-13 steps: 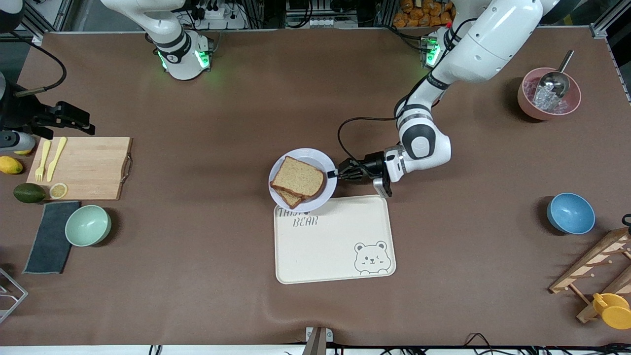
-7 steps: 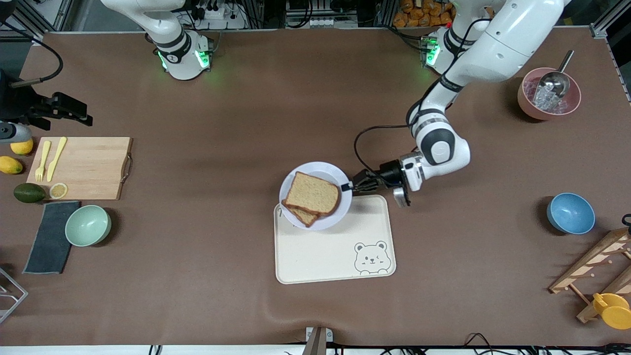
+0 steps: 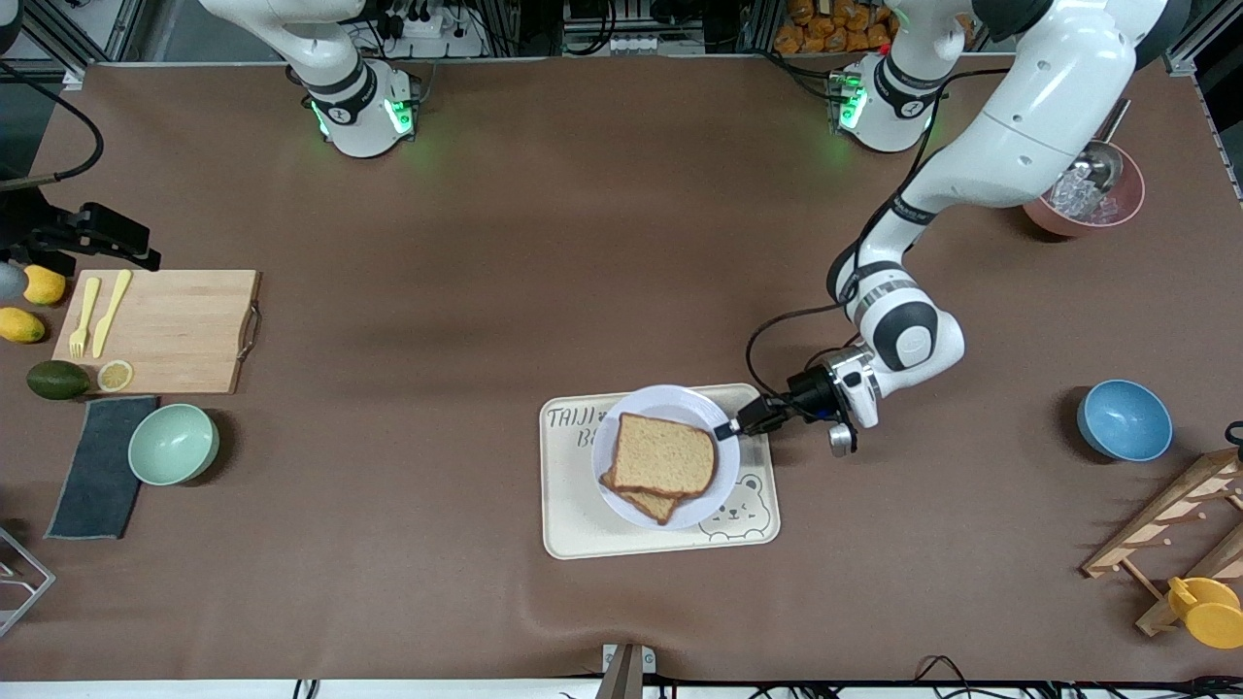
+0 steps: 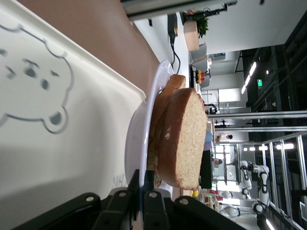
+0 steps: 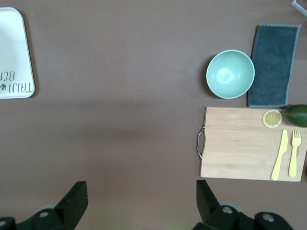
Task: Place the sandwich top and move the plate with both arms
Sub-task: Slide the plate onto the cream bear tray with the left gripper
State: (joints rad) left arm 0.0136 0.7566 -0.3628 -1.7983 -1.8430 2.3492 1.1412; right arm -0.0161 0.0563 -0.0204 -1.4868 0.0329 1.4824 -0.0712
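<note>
Plate (image 3: 665, 456) level over tray (image 3: 573, 529), bread (image 3: 663, 455) flat.

"TAIJI" on cream tray (image 3: 568, 485)

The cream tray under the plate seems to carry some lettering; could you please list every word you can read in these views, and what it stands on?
"TAIJI": printed on the cream tray, readable in the front and right wrist views.
"BE...": second line on the tray; the rest is cut off by the plate or the picture edge.
No other readable text anywhere.
</note>
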